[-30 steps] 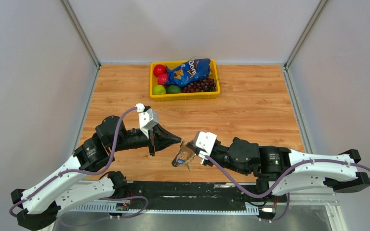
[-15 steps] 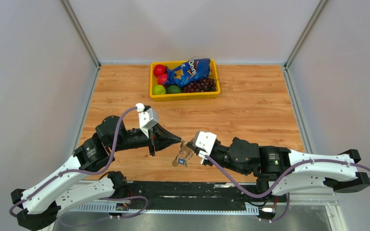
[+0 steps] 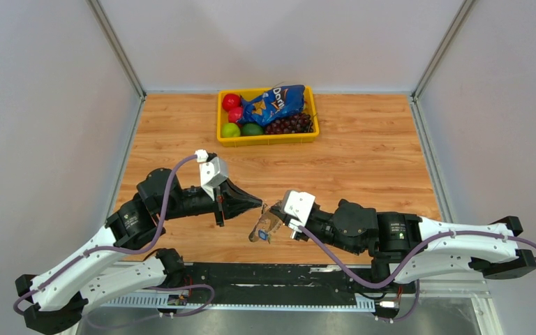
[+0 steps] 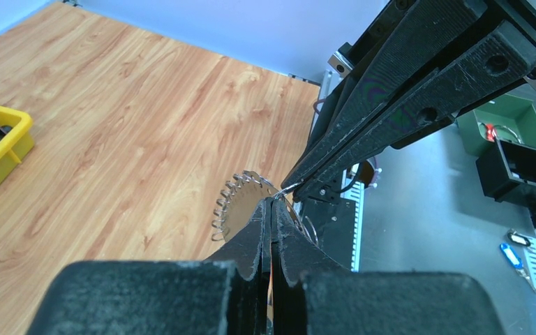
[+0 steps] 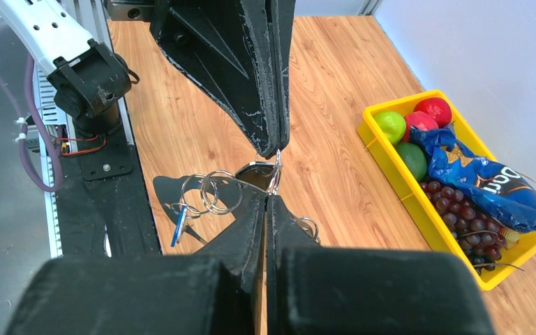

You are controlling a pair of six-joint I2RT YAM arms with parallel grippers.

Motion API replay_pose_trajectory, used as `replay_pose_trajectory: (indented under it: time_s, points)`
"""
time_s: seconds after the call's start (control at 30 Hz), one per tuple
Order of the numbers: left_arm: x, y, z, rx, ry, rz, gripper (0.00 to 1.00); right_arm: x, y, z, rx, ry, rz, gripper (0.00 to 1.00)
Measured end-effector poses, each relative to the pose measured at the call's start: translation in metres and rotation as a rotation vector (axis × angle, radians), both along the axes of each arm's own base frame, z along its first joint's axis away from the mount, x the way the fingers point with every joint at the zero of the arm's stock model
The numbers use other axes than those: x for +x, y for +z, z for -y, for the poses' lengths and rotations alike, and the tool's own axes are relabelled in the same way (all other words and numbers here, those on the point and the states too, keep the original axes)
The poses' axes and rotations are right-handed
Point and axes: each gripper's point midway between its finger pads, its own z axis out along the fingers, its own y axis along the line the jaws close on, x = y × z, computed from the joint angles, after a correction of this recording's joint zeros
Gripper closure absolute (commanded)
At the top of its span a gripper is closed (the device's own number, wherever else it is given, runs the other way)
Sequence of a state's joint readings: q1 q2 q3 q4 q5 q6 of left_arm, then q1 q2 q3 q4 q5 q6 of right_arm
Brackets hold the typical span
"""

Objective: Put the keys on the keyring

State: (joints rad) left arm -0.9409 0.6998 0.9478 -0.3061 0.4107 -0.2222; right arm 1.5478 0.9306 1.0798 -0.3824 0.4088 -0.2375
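Observation:
My two grippers meet tip to tip above the near middle of the table. The right gripper [image 3: 272,209] is shut on the keyring [image 3: 264,225], a silvery-grey band that hangs below it with a small blue piece [image 3: 259,237] at its low end. In the right wrist view, wire rings [image 5: 213,192] and the blue piece [image 5: 179,223] hang left of my shut fingers [image 5: 251,230]. The left gripper [image 3: 259,204] is shut on a thin silvery piece [image 5: 275,171], seemingly a key, that touches the right gripper's tip. In the left wrist view the keyring [image 4: 241,206] shows just past my shut fingertips [image 4: 262,223].
A yellow tray [image 3: 268,138] at the back of the table holds a blue chip bag [image 3: 273,103], red and green fruit and dark grapes. The black base rail [image 3: 265,273] runs along the near edge under the grippers. Grey walls close in both sides.
The hanging keyring has swung slightly and its blue end has shifted a little. Both arms have barely moved and both grippers stay shut.

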Motion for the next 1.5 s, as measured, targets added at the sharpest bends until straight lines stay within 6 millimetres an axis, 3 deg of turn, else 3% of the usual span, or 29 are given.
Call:
replay_pose_trajectory:
  time_s: [1.5]
  points:
    - [0.006,0.014,-0.007,-0.049,0.061,0.01,0.99,0.001,0.018,-0.003,0.096,-0.052,0.01,1.0]
